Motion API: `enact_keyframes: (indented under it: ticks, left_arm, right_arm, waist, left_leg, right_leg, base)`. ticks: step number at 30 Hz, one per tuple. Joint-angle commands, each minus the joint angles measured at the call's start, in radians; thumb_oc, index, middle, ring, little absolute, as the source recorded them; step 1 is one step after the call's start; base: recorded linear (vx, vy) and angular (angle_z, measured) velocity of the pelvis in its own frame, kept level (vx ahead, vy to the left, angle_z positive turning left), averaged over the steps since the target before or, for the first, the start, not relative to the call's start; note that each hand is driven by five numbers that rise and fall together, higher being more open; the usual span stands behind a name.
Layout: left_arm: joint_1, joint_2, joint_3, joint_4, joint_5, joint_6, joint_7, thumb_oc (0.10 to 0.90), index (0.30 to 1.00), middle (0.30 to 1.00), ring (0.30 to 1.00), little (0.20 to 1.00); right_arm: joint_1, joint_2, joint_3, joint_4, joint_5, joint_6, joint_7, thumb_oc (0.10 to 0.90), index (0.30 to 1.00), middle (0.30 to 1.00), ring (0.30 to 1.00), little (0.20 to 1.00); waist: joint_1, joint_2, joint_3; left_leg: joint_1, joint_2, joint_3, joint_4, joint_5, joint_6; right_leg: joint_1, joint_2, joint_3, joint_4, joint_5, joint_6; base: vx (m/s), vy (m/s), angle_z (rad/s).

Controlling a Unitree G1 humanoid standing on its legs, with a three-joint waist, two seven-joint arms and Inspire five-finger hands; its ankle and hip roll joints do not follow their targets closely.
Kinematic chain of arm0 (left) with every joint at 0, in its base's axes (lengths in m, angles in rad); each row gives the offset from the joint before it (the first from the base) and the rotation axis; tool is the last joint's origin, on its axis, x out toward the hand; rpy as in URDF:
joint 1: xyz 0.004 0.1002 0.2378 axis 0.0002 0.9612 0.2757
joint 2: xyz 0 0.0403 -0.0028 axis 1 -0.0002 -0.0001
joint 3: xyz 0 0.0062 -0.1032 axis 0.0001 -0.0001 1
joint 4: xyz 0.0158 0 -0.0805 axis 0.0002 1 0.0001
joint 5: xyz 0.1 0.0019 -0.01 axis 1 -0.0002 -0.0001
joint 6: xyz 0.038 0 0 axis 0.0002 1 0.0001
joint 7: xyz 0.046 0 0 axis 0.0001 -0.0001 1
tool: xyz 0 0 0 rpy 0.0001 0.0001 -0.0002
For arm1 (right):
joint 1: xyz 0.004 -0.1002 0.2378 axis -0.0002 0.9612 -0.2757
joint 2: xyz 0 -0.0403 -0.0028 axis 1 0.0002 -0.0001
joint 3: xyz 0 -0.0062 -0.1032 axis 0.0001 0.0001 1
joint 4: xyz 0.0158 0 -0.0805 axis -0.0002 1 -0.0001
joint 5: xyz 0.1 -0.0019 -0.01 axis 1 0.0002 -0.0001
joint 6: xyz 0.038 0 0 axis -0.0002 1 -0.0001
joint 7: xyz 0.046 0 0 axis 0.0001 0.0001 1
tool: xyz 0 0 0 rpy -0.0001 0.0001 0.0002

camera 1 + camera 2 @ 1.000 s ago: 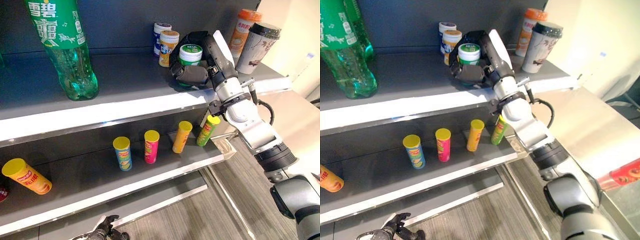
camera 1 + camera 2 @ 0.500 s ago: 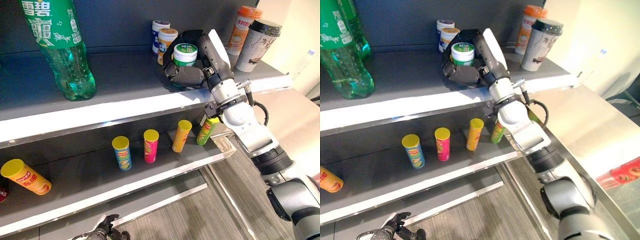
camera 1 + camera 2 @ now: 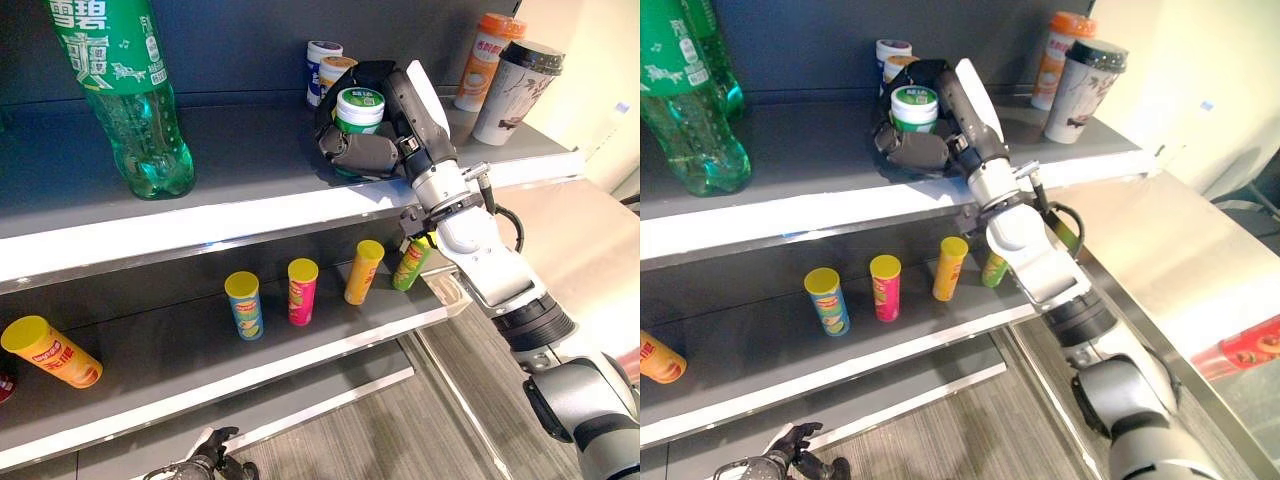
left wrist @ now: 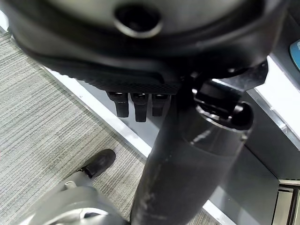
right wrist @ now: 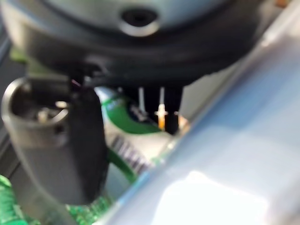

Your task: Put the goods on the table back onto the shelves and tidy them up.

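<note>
Clearly the nearest hazard sits just past the right hand: two small jars, one white-and-blue and one orange-labelled, stand close behind its fingertips on the top shelf. If the hand pushes further back or swings as it lets go, it could knock them over (they look light and narrow-based). The hand is curled round the lower body of a green-and-white jar, thumb across the front, so the jar sits inside the grasp, standing on or just above the shelf surface; which one I cannot tell. A hasty release with the base not flat might also tip it toward the shelf edge, which lies on the wrist side of the hand.

The jar stands upright, its long axis vertical, lid pointing up and clear above the fingers.

The left hand hangs low by the floor, fingers loosely curled around nothing.
</note>
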Motion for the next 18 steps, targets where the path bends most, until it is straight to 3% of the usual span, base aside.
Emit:
enact_keyframes:
  ticks: [1, 18]
  left_arm:
    - [-0.115, -0.005, -0.104, 0.059, 0.016, -0.014, 0.024, 0.800, 0.900, 0.900, 0.900, 0.900]
    - [-0.129, 0.011, -0.089, 0.064, 0.016, -0.013, 0.043, 0.800, 0.900, 0.900, 0.900, 0.900]
  right_arm:
    - [-0.044, -0.050, -0.058, 0.014, -0.048, -0.033, -0.022, 0.800, 0.900, 0.900, 0.900, 0.900]
    - [-0.073, -0.151, -0.149, -0.088, -0.017, -0.073, -0.075, 0.800, 0.900, 0.900, 0.900, 0.900]
  waist:
    - [0.069, 0.061, -0.051]
    - [0.043, 0.061, -0.056]
  left_leg:
    - [0.060, 0.042, -0.047, 0.009, -0.085, -0.039]
    - [0.072, 0.048, -0.036, 0.009, -0.087, -0.045]
  right_leg:
    - [0.018, -0.060, -0.007, 0.049, -0.057, 0.098]
    - [0.009, -0.057, 0.000, 0.056, -0.059, 0.100]
  base:
    - [0.00, 0.000, 0.00]
    - [0.00, 0.000, 0.00]
